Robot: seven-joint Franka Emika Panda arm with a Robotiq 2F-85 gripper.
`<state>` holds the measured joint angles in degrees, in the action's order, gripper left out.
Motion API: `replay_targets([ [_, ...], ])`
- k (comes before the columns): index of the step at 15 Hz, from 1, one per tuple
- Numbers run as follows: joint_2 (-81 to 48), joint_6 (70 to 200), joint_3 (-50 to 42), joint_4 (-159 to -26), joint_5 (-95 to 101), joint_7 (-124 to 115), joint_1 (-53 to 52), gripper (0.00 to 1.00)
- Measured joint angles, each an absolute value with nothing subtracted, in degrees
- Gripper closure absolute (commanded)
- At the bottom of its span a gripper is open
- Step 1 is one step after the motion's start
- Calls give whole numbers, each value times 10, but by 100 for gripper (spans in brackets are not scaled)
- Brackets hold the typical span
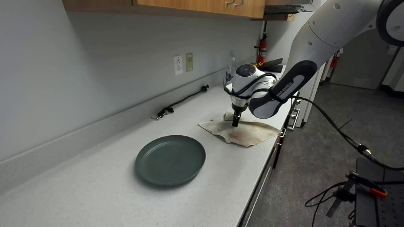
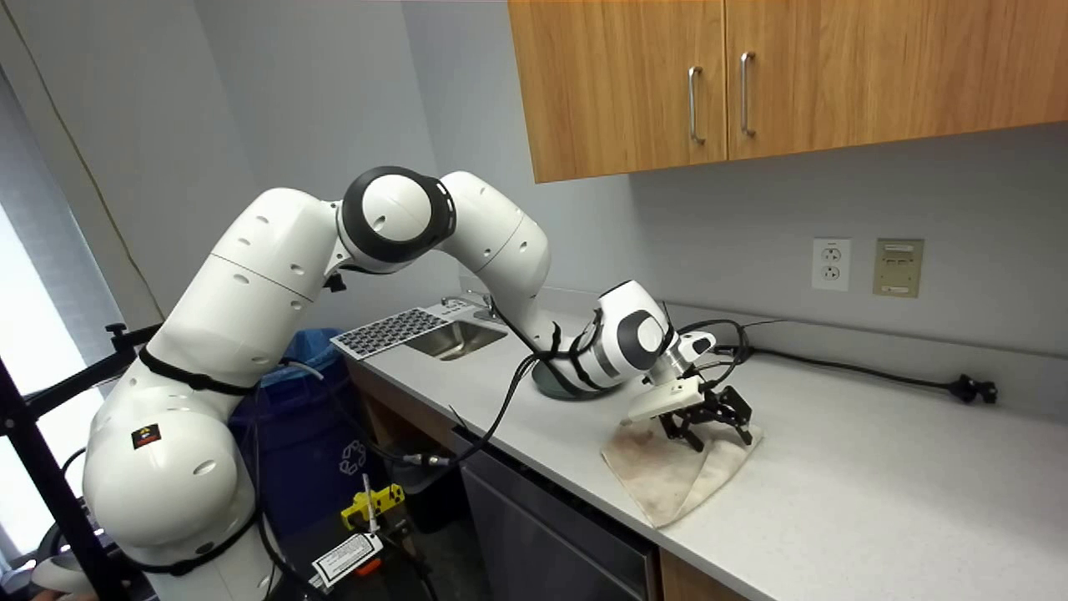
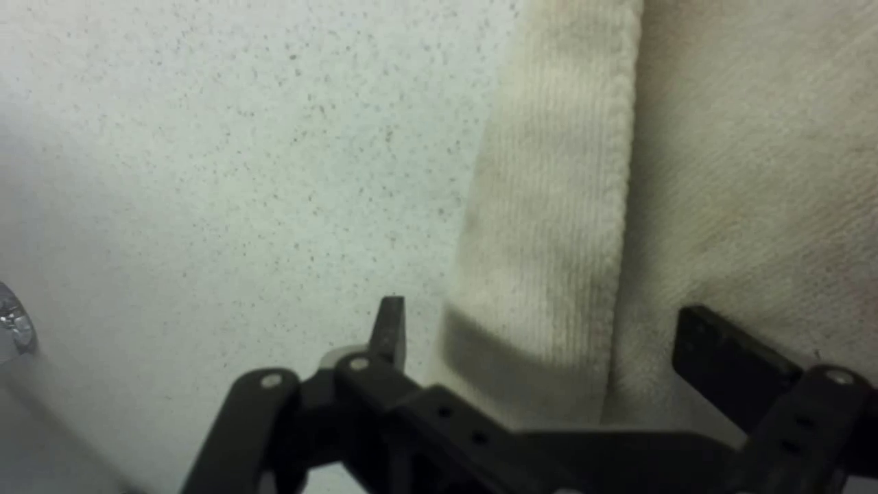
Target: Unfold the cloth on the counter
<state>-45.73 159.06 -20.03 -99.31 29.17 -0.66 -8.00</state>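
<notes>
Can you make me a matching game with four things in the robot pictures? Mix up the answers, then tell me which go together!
Things:
1. cloth
2. plate
3. robot fingers
4. wooden cupboard

Clues:
A. dark green and round
B. up on the wall
C. partly folded over
D. black and spread apart

Pairs: 1-C, 2-A, 3-D, 4-B

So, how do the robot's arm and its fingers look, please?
The Franka Emika Panda arm is white and rounded, with black joint rings and black straps. Black cables loop along it. Pale "EMIKA" lettering marks a dark cover, and a small dark sticker sits lower down. The fingers are black and angular.
</notes>
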Motion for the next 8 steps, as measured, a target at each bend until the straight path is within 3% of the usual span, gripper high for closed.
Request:
replay_targets([
  [8, -445, 1590, -191, -993, 287, 0, -66, 0],
])
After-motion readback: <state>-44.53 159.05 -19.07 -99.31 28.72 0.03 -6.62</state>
